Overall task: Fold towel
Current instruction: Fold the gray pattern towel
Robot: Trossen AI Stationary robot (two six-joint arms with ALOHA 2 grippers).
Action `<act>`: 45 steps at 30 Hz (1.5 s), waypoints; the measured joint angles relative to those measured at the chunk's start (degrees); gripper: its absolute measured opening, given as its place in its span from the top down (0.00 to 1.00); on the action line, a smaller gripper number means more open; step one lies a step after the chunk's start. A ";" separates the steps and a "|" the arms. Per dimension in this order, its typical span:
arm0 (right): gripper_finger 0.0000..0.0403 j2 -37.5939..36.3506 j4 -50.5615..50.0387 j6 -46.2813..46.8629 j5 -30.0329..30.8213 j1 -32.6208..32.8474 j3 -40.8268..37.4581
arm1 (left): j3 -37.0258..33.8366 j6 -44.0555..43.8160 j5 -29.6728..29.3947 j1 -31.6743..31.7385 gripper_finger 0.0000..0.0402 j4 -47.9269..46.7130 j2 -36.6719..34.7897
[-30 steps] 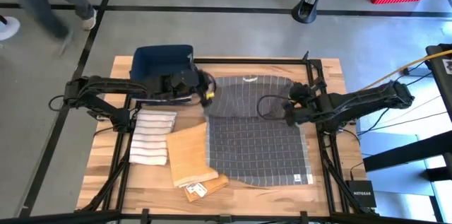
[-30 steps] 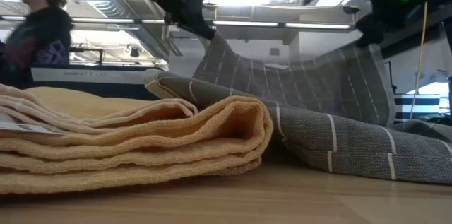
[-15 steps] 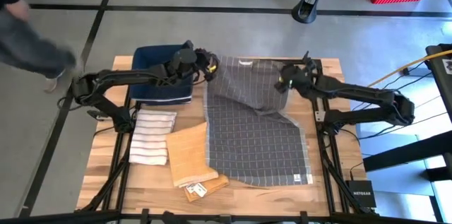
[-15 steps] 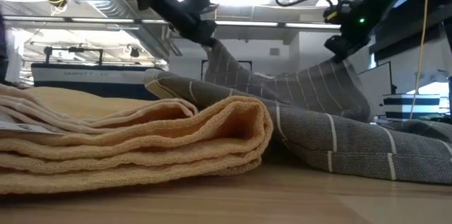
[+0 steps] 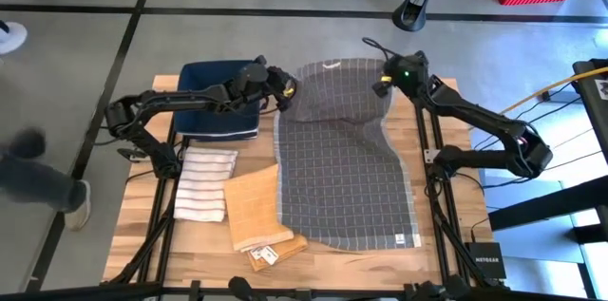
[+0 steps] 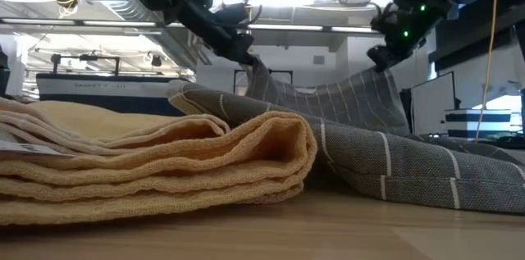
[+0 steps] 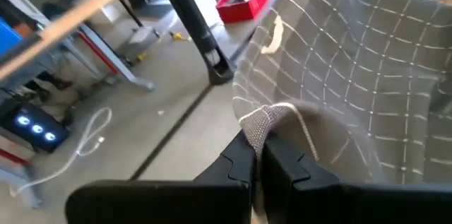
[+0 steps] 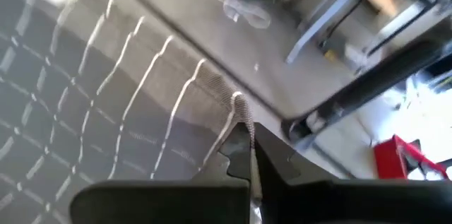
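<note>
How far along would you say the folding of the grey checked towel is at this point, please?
Early. Done: the left gripper and right gripper are each shut on a far corner of the grey towel, lifted at the table's far edge. In hand: that edge hangs raised between them. Left: the towel's near half lies flat, no fold laid. The orange towel and striped towel lie folded alongside.

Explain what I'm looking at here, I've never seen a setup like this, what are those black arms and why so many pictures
Two robot arms work at a wooden table. One camera looks down from overhead, one sits at tabletop height, and one rides on each wrist. The left gripper and right gripper are each shut on a far corner of the grey checked towel, lifting that edge. Beside it lie a folded tan towel, a striped white towel and a dark blue bin.
</note>
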 joint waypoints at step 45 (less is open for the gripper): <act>0.58 -0.65 -28.99 27.09 -19.83 46.42 10.22 | -0.28 -58.96 7.51 -50.76 0.62 -40.79 5.09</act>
